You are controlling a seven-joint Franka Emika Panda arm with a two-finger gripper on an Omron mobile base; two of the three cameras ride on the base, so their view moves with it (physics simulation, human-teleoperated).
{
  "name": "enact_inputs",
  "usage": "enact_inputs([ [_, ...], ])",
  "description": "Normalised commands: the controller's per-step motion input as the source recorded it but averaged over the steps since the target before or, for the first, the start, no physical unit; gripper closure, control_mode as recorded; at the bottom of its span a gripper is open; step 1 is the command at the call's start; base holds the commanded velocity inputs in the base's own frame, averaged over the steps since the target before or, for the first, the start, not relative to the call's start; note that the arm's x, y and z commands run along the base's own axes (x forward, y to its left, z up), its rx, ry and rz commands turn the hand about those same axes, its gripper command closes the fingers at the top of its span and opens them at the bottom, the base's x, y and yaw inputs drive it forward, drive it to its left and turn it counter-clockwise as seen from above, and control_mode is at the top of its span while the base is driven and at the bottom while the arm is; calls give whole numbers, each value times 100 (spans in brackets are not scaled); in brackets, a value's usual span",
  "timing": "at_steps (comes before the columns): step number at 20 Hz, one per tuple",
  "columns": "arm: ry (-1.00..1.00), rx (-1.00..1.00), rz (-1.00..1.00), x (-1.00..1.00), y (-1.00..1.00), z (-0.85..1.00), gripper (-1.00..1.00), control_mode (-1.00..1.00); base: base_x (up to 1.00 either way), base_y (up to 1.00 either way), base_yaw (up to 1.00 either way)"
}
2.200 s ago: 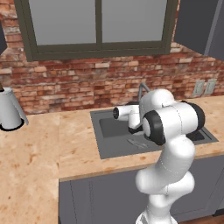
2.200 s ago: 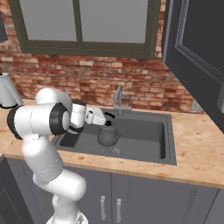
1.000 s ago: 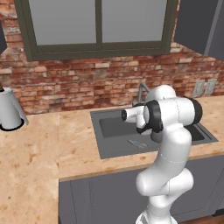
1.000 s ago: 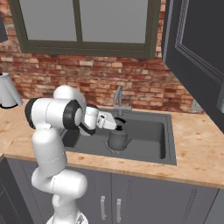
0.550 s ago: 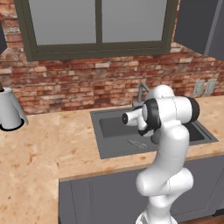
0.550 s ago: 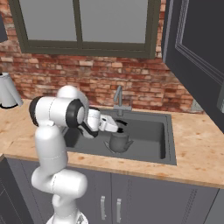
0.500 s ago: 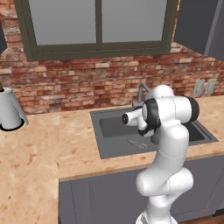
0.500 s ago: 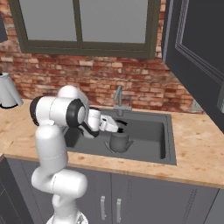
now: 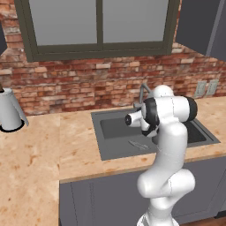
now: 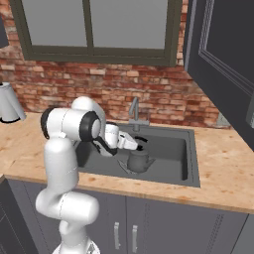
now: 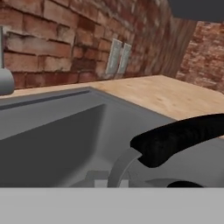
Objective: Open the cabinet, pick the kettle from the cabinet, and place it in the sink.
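The small grey kettle [image 10: 138, 161] hangs low inside the dark grey sink [image 10: 171, 155], just above the basin floor, left of the middle. My gripper [image 10: 139, 144] reaches in from the left and is shut on the kettle's black arched handle [image 11: 175, 139], which crosses the hand view at the right above the grey body [image 11: 122, 168]. In the left base view my own forearm stands in front of the sink [image 9: 114, 132]. The dark grey cabinet [image 10: 223, 64] at the upper right has its door swung open toward me.
A slim faucet [image 10: 134, 112] rises at the back rim of the sink, close behind the gripper. A tall white paper towel roll stands on the wooden counter far left. Brick wall and a window run behind. Grey base cabinets [image 10: 149, 223] sit below.
The gripper has carried the kettle a little to the right and slightly lower in the sink. Over the last half second it has hardly moved.
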Motion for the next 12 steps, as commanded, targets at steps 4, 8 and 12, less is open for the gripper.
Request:
enact_inputs([
  [4,0,3,5,8,-13,-21,100,-100,0,0,0],
  [8,0,6,5,0,-17,-23,100,-100,0,0,0],
  [12,0,8,5,0,-16,-24,100,-100,0,0,0],
])
